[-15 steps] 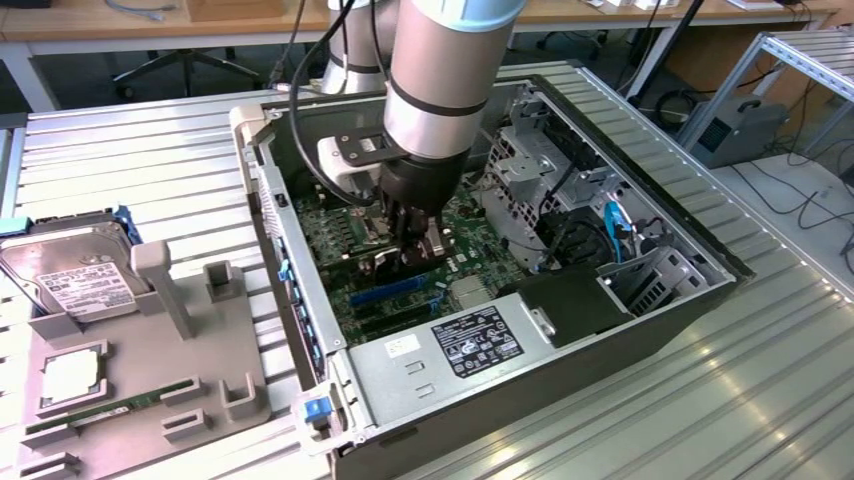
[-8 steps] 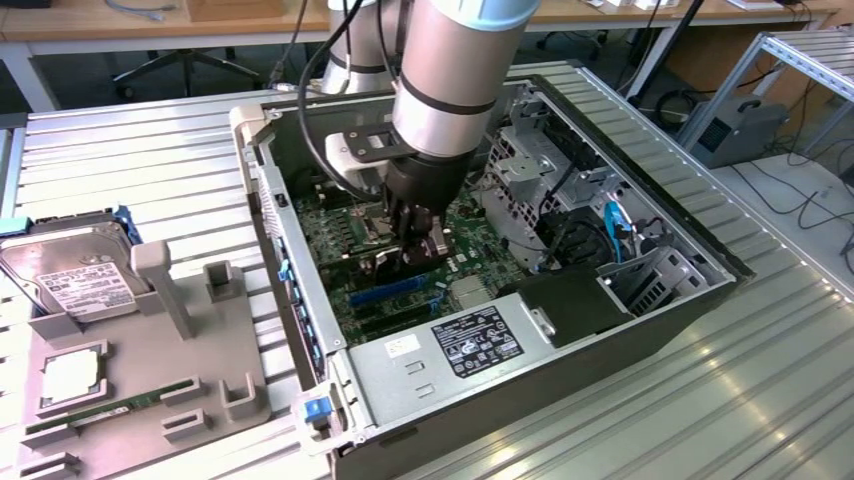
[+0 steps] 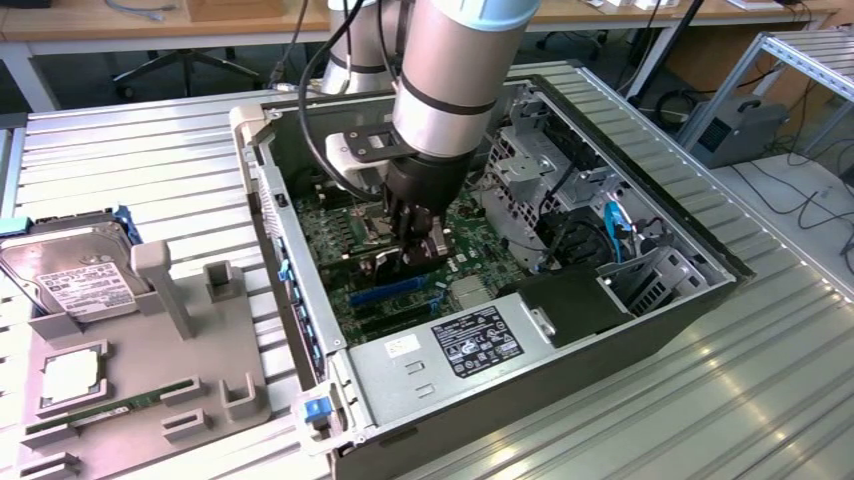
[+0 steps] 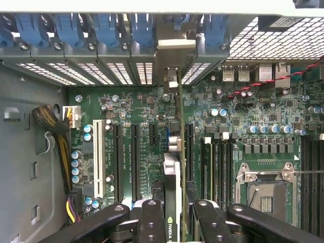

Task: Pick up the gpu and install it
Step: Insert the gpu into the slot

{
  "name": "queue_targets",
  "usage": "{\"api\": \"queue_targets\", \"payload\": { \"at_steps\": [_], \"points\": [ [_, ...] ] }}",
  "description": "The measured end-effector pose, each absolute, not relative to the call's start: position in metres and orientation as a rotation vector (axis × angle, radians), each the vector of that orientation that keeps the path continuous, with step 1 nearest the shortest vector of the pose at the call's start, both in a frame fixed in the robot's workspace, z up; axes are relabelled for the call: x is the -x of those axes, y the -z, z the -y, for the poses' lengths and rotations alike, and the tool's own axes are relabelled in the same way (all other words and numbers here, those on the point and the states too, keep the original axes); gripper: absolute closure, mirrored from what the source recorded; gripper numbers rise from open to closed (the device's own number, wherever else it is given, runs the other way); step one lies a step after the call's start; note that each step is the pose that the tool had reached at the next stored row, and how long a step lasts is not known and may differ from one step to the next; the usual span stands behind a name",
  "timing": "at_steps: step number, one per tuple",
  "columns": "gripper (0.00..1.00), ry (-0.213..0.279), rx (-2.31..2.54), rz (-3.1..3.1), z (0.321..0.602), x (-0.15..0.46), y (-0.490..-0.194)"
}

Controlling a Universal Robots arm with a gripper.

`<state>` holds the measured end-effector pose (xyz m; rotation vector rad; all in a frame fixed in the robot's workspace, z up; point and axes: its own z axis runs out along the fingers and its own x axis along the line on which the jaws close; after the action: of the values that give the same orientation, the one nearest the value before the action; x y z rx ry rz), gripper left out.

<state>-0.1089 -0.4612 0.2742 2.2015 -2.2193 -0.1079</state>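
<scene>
From outside, the arm (image 3: 447, 80) reaches down into the open computer case (image 3: 587, 370), which lies on its side on the metal worktop (image 3: 747, 400). A hard drive (image 3: 67, 265) and a memory stick (image 3: 94, 412) sit on a gray tray (image 3: 200, 340) just beside the case, on the exterior view's left.

The wrist view looks inside the case. It shows the green motherboard (image 4: 142, 147) with its long slots, and a row of blue clips (image 4: 106, 25) on the case's back wall. The gpu (image 4: 172, 177) stands on its thin edge over the motherboard. Its silver bracket (image 4: 174, 50) is up against the case's back wall. I cannot tell if the card sits in a slot.

The jaws are about a third open and squeeze the gpu, with black fingers (image 4: 152, 223) on each side of it.
</scene>
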Motion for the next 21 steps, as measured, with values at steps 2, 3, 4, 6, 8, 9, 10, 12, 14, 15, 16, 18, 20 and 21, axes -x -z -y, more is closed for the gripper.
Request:
{"api": "queue_targets", "payload": {
  "at_steps": [2,3,4,6,8,9,10,12,14,15,16,18,20,21],
  "points": [
    [0.73,0.108,-2.201,2.220,0.4612,0.1089,-0.2737],
    [0.73,0.108,-2.201,2.220,0.4612,0.1089,-0.2736],
    [0.73,0.108,-2.200,2.221,0.4612,0.1089,-0.2734],
    [0.73,0.109,-2.195,2.225,0.4612,0.1088,-0.2730],
    [0.73,0.109,-2.180,2.241,0.4612,0.1089,-0.2726],
    [0.73,0.110,-2.179,2.243,0.4612,0.1088,-0.2724],
    [0.73,0.111,-2.179,2.244,0.4612,0.1085,-0.2718],
    [0.73,0.113,-2.176,2.247,0.4612,0.1084,-0.2713],
    [0.73,0.113,-2.177,2.248,0.4612,0.1083,-0.2704],
    [0.73,0.113,-2.176,2.247,0.4612,0.1083,-0.2697],
    [0.73,0.112,-2.176,2.247,0.4613,0.1084,-0.2695],
    [0.73,0.115,-2.178,2.248,0.4612,0.1083,-0.2692],
    [0.73,0.115,-2.179,2.249,0.4613,0.1084,-0.2692],
    [0.73,0.114,-2.180,2.250,0.4612,0.1084,-0.2691]
  ]
}}
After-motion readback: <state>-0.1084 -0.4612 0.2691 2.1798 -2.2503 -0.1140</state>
